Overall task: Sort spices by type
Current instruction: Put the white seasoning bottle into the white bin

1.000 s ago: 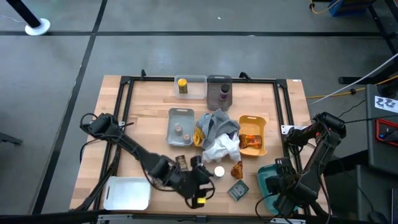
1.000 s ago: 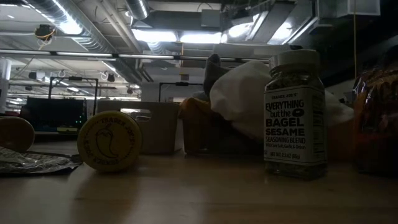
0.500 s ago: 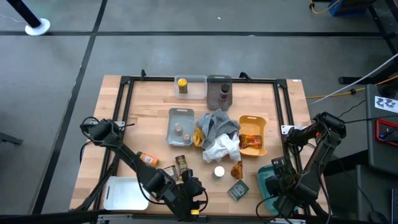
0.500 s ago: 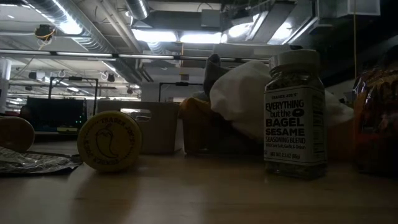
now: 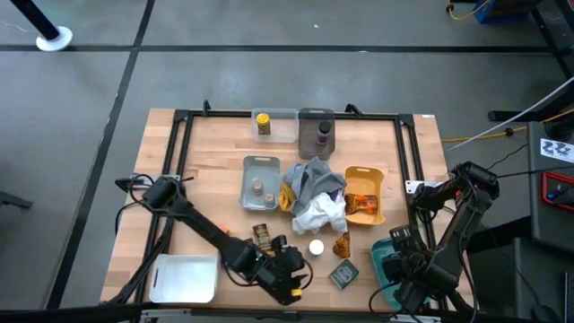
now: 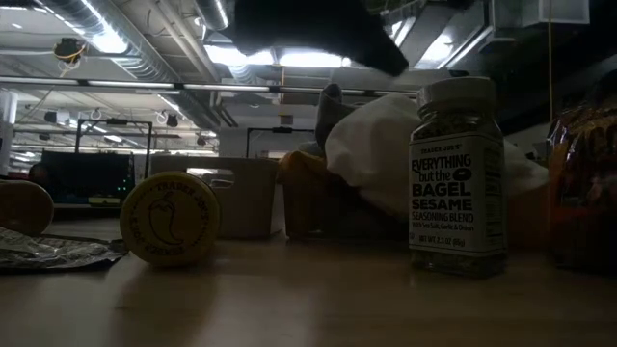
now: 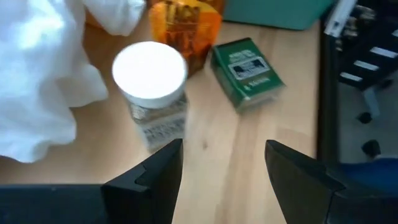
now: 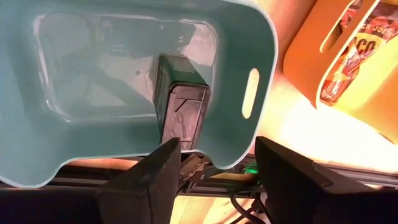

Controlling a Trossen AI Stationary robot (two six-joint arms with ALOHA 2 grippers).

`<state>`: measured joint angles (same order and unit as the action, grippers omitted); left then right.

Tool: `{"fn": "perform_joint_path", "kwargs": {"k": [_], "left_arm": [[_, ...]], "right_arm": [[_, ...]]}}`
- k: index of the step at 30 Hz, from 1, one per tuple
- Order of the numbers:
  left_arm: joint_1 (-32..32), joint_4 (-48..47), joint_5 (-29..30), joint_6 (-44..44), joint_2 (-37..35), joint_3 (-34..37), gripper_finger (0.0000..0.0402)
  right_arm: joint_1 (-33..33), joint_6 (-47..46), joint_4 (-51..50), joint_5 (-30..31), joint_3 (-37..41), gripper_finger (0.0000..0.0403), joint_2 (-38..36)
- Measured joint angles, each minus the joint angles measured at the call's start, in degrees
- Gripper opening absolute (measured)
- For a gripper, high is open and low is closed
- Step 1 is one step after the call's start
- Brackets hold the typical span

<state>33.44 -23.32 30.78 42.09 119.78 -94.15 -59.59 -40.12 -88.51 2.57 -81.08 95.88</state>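
Note:
My left gripper (image 5: 299, 265) (image 7: 224, 144) hangs open and tilted down over the near middle of the table. Just beyond its fingers a white-lidded seasoning jar (image 7: 151, 74) (image 6: 456, 173) stands upright on the wood, with a green flat tin (image 7: 247, 70) lying beside it and an orange-brown packet (image 7: 185, 23) behind. A yellow-lidded jar (image 6: 171, 219) lies on its side. My right gripper (image 8: 217, 142) (image 5: 399, 256) is open above the teal tray (image 8: 249, 37), where a dark tin (image 8: 180, 102) rests on the floor.
Grey and white cloths (image 5: 314, 196) are heaped mid-table. Beside them is a yellow tray (image 5: 365, 172) holding a packet. Farther off are a grey tray (image 5: 260, 163) with tiny pots, a clear tray (image 5: 282, 115) with a yellow jar, and a grey tray (image 5: 316, 114) with a dark jar. A white tray (image 5: 184, 278) lies near left.
My left gripper has sunk toward the table. It now shows at the top of the low view. Its arm now covers the orange bottle. No jar or tin has moved.

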Motion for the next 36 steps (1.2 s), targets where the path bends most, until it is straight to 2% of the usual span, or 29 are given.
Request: {"fn": "perform_joint_path", "kwargs": {"k": [20,36], "left_arm": [[-5.12,-0.14,-2.11,2.75,0.79,0.02,0.0210],[-6.07,0.92,-2.09,2.92,1.10,-0.02,0.0210]], "right_arm": [[-0.02,-0.02,0.07,0.02,0.02,0.0207,0.00],[0.00,-0.02,0.07,0.00,0.02,0.0207,0.00]]}}
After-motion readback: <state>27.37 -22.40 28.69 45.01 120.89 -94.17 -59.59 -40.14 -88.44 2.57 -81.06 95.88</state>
